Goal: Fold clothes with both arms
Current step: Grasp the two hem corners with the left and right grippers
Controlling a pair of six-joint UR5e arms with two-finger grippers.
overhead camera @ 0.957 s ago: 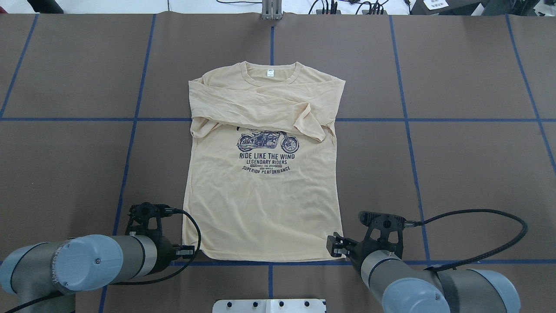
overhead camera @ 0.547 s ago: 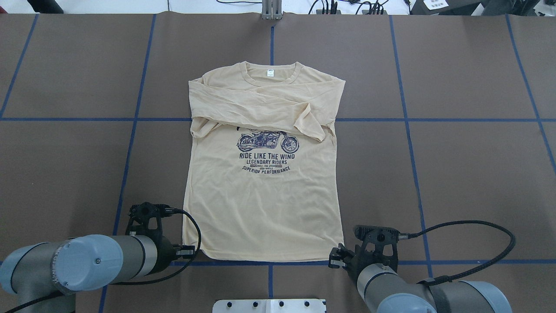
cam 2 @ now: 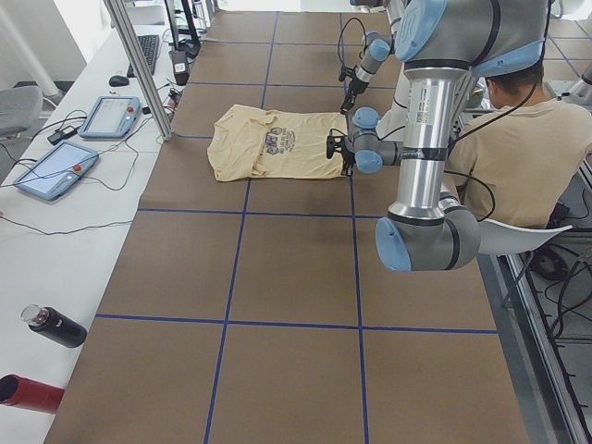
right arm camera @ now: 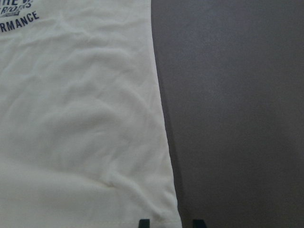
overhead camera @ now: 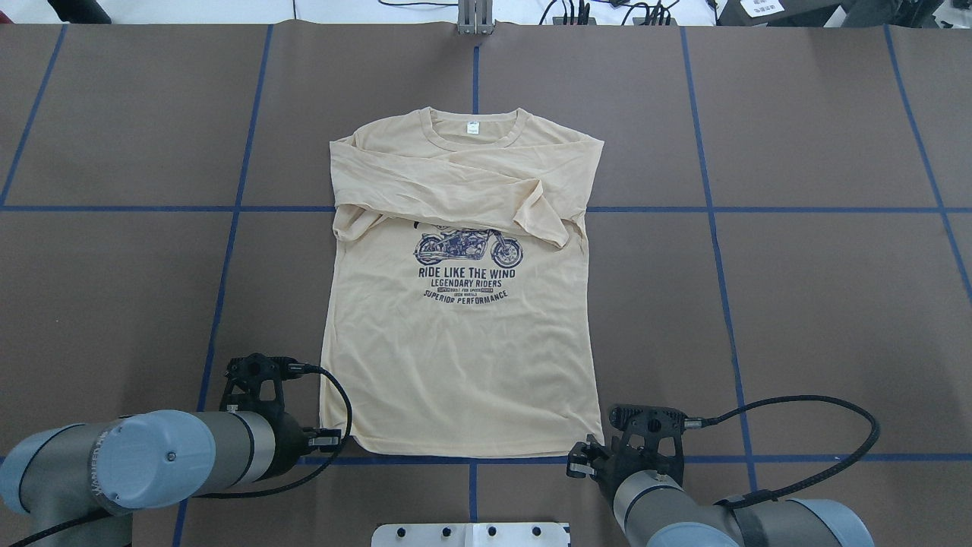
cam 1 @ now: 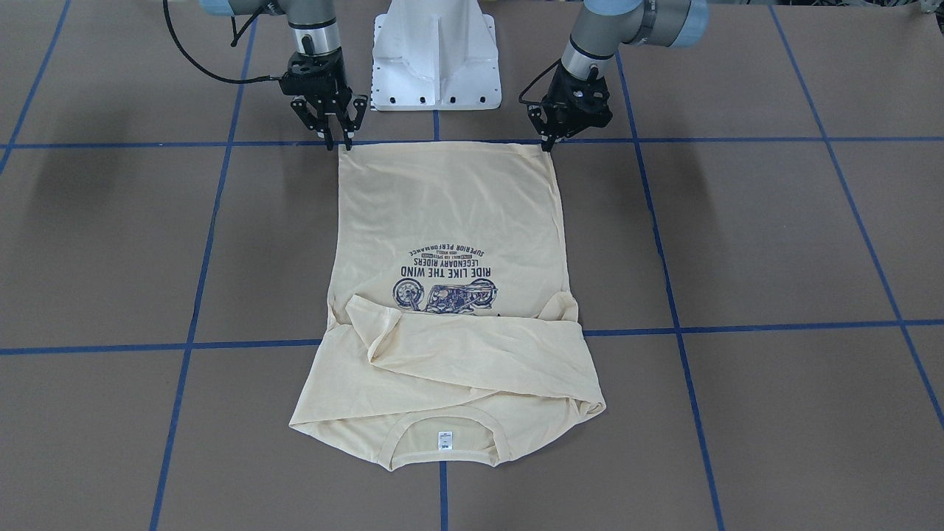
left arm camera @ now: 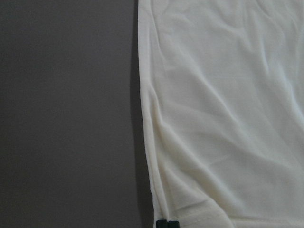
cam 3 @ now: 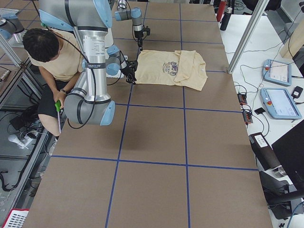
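The cream-yellow shirt (overhead camera: 456, 365) lies flat, print up, on the brown table, with both sleeves folded across the chest and the collar at the far side. It also shows in the front view (cam 1: 450, 214). My left gripper (overhead camera: 334, 438) is at the near left hem corner, and in the left wrist view (left arm camera: 167, 223) its fingers are together on the hem edge. My right gripper (overhead camera: 581, 460) is at the near right hem corner. In the right wrist view (right arm camera: 171, 222) its two fingertips stand apart on either side of the shirt's edge, so it is open.
The white pedestal base (cam 1: 435, 51) stands just behind the hem between the two arms. Blue tape lines (overhead camera: 228, 209) cross the table. A seated person (cam 2: 518, 148) is beside the robot. Tablets (cam 2: 111, 116) and bottles (cam 2: 55, 326) lie on the far bench.
My right gripper has moved back toward the robot along the shirt's right edge to the hem corner. The left arm and the shirt have not moved.
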